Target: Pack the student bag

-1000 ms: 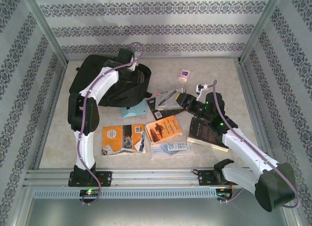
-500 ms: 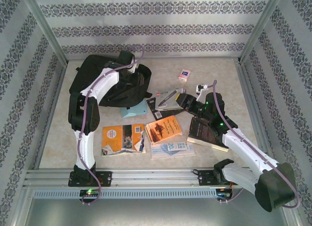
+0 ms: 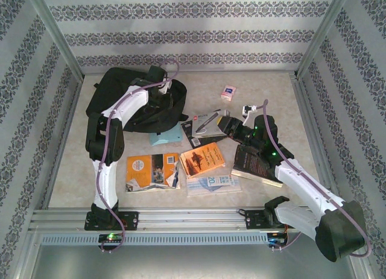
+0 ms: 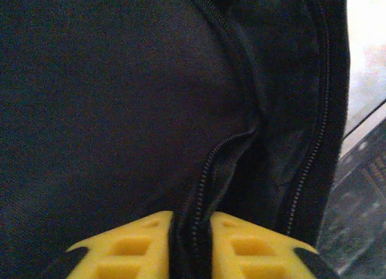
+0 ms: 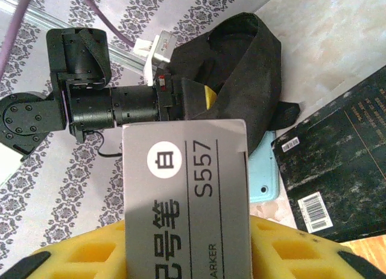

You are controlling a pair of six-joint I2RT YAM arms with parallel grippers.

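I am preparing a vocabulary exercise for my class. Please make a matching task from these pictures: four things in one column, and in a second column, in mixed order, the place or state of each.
Things
1. left gripper
2. right gripper
3. pink box
4. orange book

Places and states
a. lies flat in the near middle of the table
b. shut on the grey marker box
c. lies alone on the far side of the table
d. pinches the zip edge of the student bag

Pairs: 1-d, 2-b, 3-c, 4-a.
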